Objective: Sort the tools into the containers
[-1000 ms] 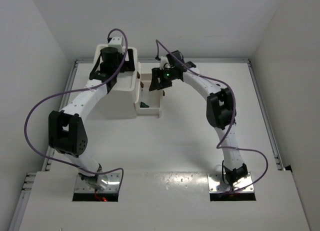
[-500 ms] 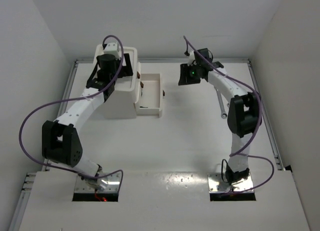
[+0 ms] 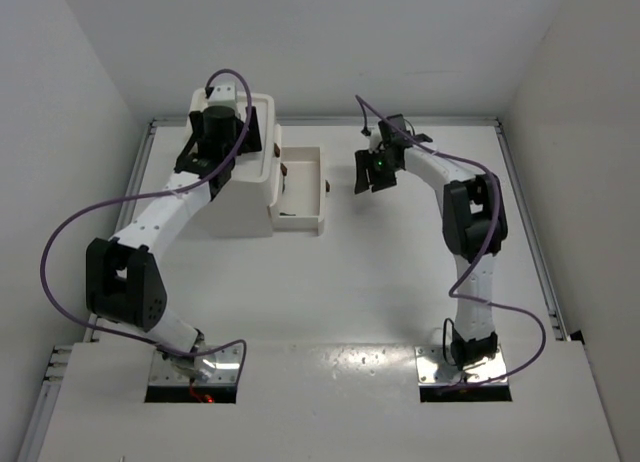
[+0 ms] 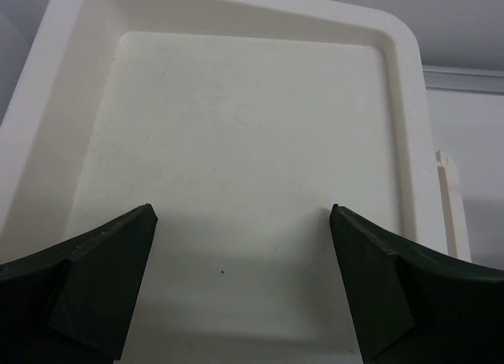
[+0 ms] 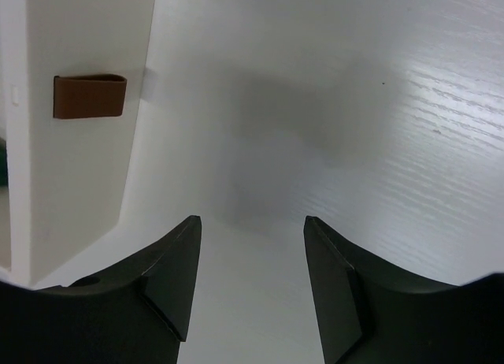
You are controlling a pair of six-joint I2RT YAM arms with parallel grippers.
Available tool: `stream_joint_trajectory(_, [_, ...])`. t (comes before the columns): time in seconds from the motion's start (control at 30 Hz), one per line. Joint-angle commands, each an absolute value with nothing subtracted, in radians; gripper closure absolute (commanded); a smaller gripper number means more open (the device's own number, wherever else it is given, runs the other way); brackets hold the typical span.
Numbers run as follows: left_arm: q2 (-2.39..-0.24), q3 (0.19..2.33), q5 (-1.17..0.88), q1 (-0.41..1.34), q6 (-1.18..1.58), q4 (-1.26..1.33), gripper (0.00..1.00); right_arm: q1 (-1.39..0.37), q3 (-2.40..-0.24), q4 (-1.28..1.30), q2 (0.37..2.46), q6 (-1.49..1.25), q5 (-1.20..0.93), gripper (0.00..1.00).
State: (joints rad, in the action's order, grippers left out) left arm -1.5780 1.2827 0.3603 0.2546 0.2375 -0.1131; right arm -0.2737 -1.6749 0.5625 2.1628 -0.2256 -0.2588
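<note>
Left gripper (image 4: 242,222), jaws spread, hangs over the drawer unit's (image 3: 240,207) top tray (image 4: 236,128). The pulled-out drawer (image 3: 305,177) holds something dark (image 3: 289,214), unidentifiable. Right gripper (image 5: 250,222), spread and empty, hovers by its dark-red knob (image 5: 89,96) over the white table (image 5: 378,104).

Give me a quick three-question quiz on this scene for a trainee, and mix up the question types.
1. True or false: the right gripper is holding a tool.
2. Multiple choice: what lies right under the left gripper? A) the white unit's top tray; B) a pair of pliers; C) bare table.
3. Fill in: in the right wrist view, the dark-red knob sits on the front of the pulled-out ____.

Key
1. False: its jaws stand open with nothing between them.
2. A: the tray shows bare between the open jaws.
3. drawer.
</note>
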Motion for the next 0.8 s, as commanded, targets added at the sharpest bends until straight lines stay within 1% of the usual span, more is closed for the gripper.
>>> stream_joint_trajectory(0.0, [-1.704, 1.187, 0.35, 0.227, 0.25, -0.566, 0.0, -0.298, -1.739, 0.545, 2.189, -0.245, -0.285, 0.44])
stream_joint_trajectory(0.37, [-1.713, 1.187, 0.33, 0.238, 0.281, -0.548, 0.0, -0.368, -1.87, 0.511, 2.347, -0.32, -0.333, 0.44])
stream_joint_trajectory(0.4, [-1.713, 1.187, 0.321, 0.238, 0.281, -0.548, 0.0, -0.379, -1.87, 0.497, 2.347, -0.333, -0.333, 0.43])
stream_joint_trajectory(0.63, [-1.713, 1.169, 0.301, 0.238, 0.291, -0.538, 0.0, -0.4, -1.951, 0.456, 2.416, -0.39, -0.36, 0.43])
stream_joint_trajectory(0.77, [-1.713, 1.16, 0.292, 0.247, 0.291, -0.538, 0.0, -0.41, -1.976, 0.436, 2.436, -0.416, -0.416, 0.43])
